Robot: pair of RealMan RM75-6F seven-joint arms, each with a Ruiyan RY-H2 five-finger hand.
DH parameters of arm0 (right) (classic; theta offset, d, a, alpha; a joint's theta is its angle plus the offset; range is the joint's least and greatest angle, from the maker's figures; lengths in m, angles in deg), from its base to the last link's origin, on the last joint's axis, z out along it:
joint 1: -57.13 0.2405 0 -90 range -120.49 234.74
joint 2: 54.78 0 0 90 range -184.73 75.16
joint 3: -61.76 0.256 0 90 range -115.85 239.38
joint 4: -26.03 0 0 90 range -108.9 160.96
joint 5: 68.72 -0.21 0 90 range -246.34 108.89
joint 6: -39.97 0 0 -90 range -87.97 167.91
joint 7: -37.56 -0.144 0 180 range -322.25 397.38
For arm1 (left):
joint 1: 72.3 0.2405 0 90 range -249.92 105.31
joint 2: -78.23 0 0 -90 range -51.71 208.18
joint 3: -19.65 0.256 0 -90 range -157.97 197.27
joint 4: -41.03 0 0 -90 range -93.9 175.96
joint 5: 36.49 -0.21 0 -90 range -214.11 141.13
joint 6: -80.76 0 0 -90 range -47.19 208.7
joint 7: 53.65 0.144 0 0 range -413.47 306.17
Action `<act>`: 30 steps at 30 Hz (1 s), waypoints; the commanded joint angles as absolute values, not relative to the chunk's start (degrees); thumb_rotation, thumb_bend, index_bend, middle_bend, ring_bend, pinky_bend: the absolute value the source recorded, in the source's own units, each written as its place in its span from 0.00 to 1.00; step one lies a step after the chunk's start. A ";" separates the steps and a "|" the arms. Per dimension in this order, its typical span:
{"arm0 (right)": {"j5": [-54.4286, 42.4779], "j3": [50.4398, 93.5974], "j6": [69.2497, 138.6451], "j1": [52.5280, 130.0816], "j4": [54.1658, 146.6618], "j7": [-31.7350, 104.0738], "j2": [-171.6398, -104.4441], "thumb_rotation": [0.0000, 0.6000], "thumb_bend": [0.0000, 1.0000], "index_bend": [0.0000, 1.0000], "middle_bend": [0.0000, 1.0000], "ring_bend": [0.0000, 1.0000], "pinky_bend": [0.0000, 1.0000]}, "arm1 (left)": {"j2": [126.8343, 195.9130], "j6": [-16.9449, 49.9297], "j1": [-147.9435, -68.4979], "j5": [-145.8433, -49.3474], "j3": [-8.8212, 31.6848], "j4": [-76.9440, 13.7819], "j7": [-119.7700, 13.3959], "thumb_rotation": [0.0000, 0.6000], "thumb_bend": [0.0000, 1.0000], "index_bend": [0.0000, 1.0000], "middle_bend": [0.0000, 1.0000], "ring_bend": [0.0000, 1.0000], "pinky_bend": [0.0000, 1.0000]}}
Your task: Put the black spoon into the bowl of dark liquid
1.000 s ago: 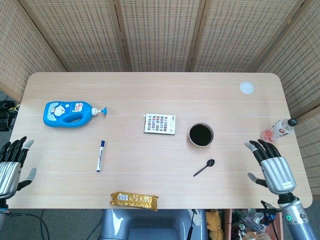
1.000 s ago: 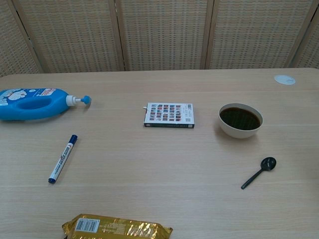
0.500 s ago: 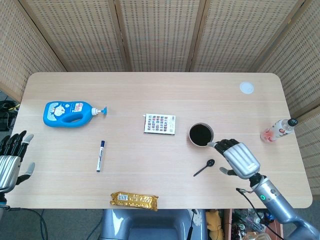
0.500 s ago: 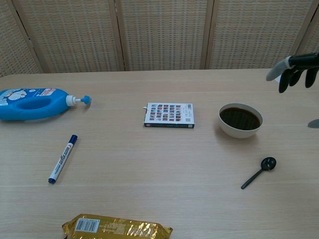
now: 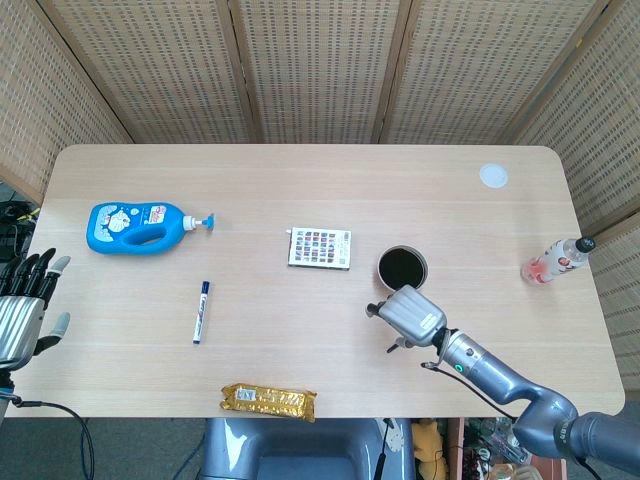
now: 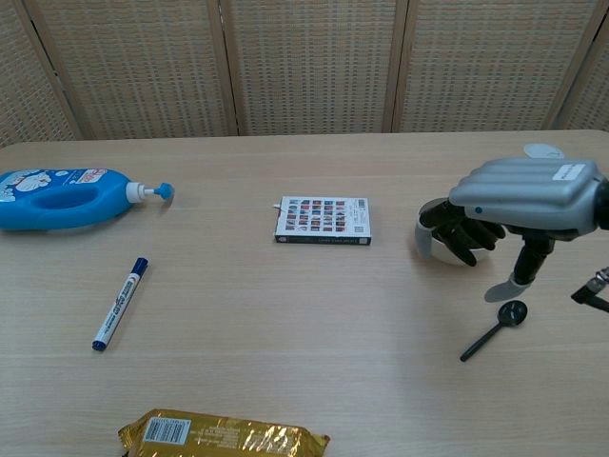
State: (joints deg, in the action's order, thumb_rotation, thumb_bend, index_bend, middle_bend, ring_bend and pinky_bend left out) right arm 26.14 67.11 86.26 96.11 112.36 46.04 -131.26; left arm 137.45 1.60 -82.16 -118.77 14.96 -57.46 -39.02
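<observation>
From the head view: right hand (image 5: 412, 313) poised palm-down over the tabletop (image 5: 300, 200), fingers loosely apart and holding nothing, just below the bowl (image 5: 402, 269) and directly above the spoon (image 5: 397, 347), of which only the handle end pokes out beneath the palm. Left hand (image 5: 24, 315) parked at the left edge, fingers spread, empty, well apart from everything. Also lying away to the left of the right hand: card box (image 5: 319, 248), pen (image 5: 201, 310), blue bottle (image 5: 135, 226), snack bar (image 5: 268, 401); a pink bottle (image 5: 556, 260) off to its right. From the chest view: right hand (image 6: 519, 205) hovering above the spoon (image 6: 495, 328), thumb tip close beside the spoon's head but seemingly not touching, fingers curled down in front of the bowl (image 6: 426, 240), hiding most of it. Best done, probably, by lowering straight onto the thin handle and pinching near the head, keeping knuckles clear of the bowl rim to avoid tipping it. Bowl filled with dark liquid nearly to the rim in the head view, so a gentle, low entry of the spoon advisable against splashing. Spoon flat on the tabletop, not yet lifted.
</observation>
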 commanded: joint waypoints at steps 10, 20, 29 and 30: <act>27.04 63.77 90.31 96.01 103.76 51.06 -137.85 1.00 0.24 0.48 0.51 0.55 0.62 | 137.62 2.46 -82.62 -118.37 15.52 -57.13 -39.57 1.00 0.41 0.00 0.00 0.00 0.00; 28.08 61.26 93.82 94.79 97.62 54.52 -141.83 1.00 0.27 0.50 0.41 0.36 0.44 | 137.75 3.16 -83.16 -118.56 15.97 -57.08 -40.35 1.00 0.41 0.00 0.00 0.00 0.00; 29.60 59.26 94.53 95.15 94.74 54.49 -143.64 1.00 0.27 0.53 0.63 0.55 0.52 | 137.74 2.66 -82.78 -118.66 16.45 -56.82 -41.04 1.00 0.41 0.00 0.00 0.00 0.00; 29.66 59.12 94.64 95.18 94.47 54.25 -143.84 1.00 0.27 0.53 0.66 0.58 0.55 | 137.73 2.61 -82.73 -118.67 16.51 -56.80 -41.15 1.00 0.41 0.00 0.00 0.00 0.00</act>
